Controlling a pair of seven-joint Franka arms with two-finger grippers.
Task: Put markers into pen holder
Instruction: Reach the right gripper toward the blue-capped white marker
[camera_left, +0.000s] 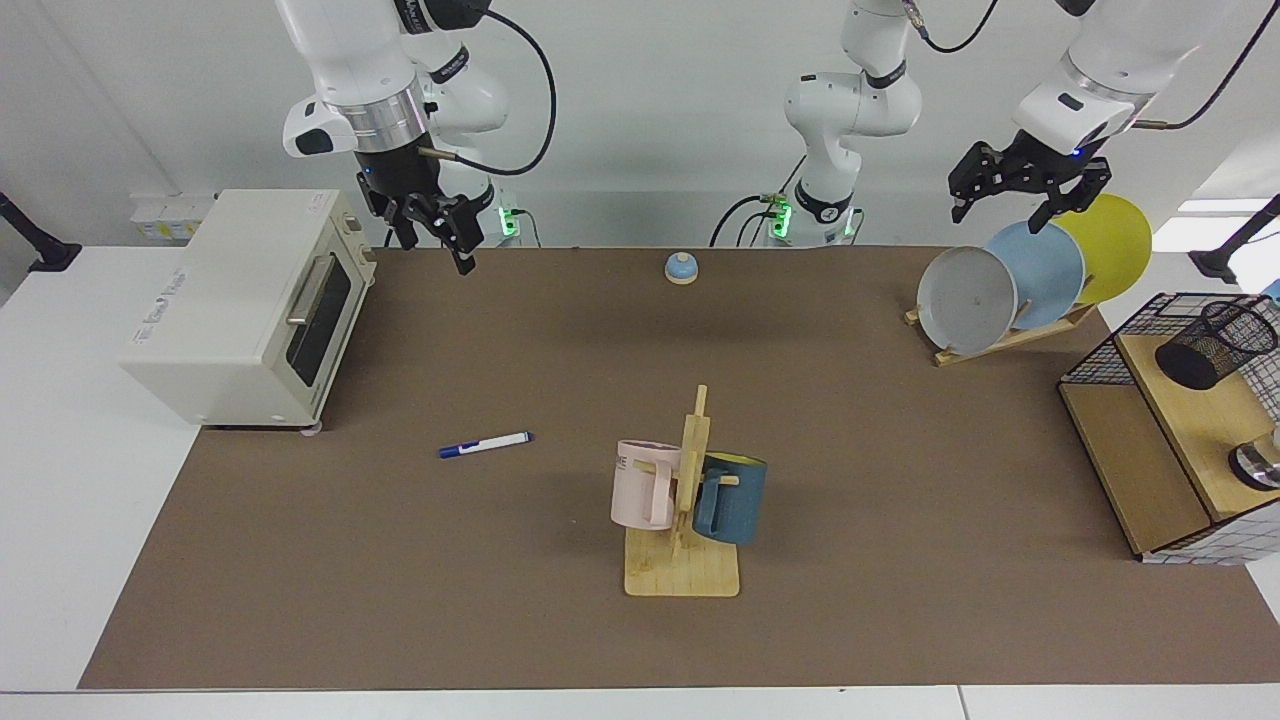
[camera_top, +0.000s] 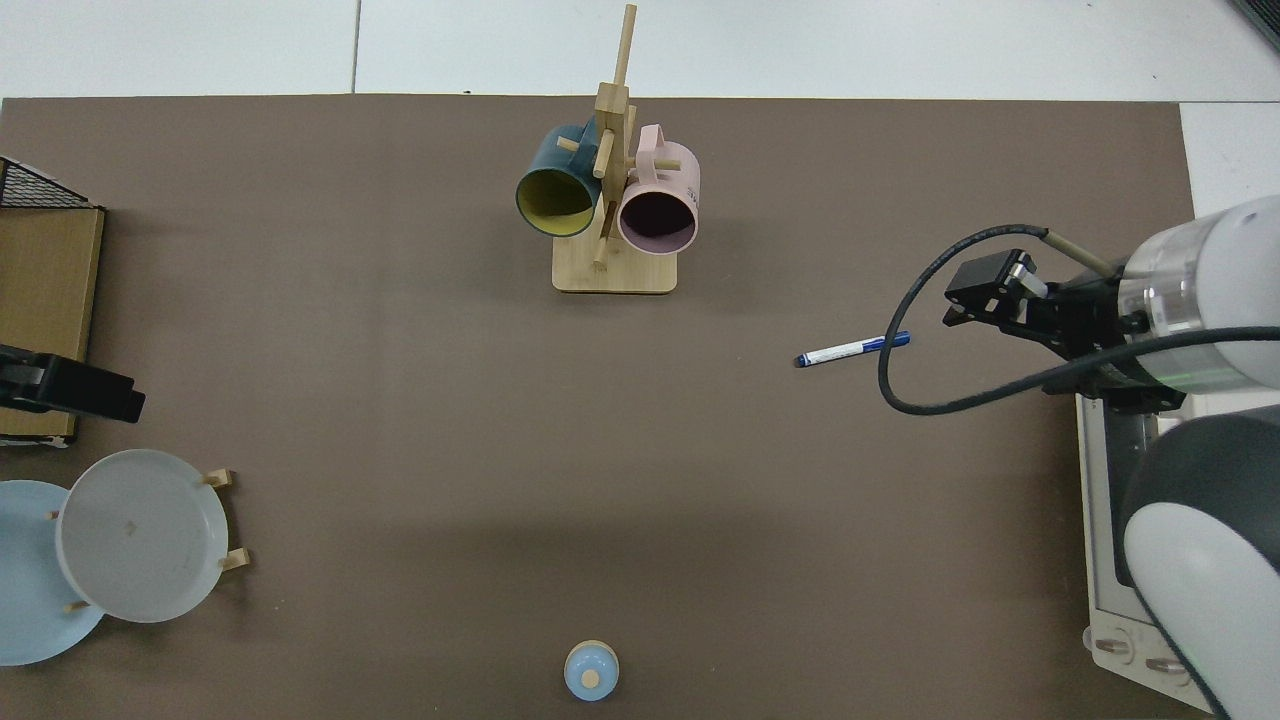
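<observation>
Marker (camera_left: 485, 445) lies flat on the table (camera_left: 560, 620), well below the empty, open right pincer (camera_left: 437, 230). Thin barrel, so it could roll or skid if pinched off-centre. Left pincer (camera_left: 1022, 200) waits open over the plates (camera_left: 1010, 280), pen holder (camera_left: 1215, 345) near it.

Facing camera across table, high, overhead camera, both sharing the mat (camera_left: 900, 480)
</observation>
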